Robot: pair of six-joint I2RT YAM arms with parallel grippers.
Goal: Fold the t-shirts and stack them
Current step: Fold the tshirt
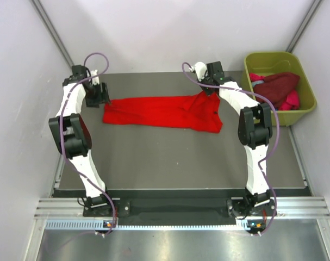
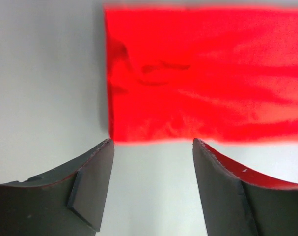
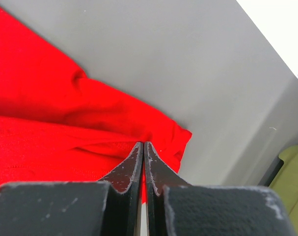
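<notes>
A large bright red t-shirt (image 1: 159,111) lies in a long band across the far half of the table. My left gripper (image 1: 99,98) is open and empty just off its left end; in the left wrist view the open gripper (image 2: 152,142) faces the shirt's edge (image 2: 203,73). My right gripper (image 1: 208,91) is at the shirt's far right corner, which it has raised a little. In the right wrist view the gripper (image 3: 144,143) is shut on a fold of the red cloth (image 3: 50,123). A dark maroon t-shirt (image 1: 276,84) and a magenta-pink one (image 1: 291,100) lie bunched in the tub.
An olive-green plastic tub (image 1: 303,81) stands on the table's far right corner; its rim also shows in the right wrist view (image 3: 293,167). White walls close in the far side and both flanks. The dark table (image 1: 170,163) runs out to the arms' bases.
</notes>
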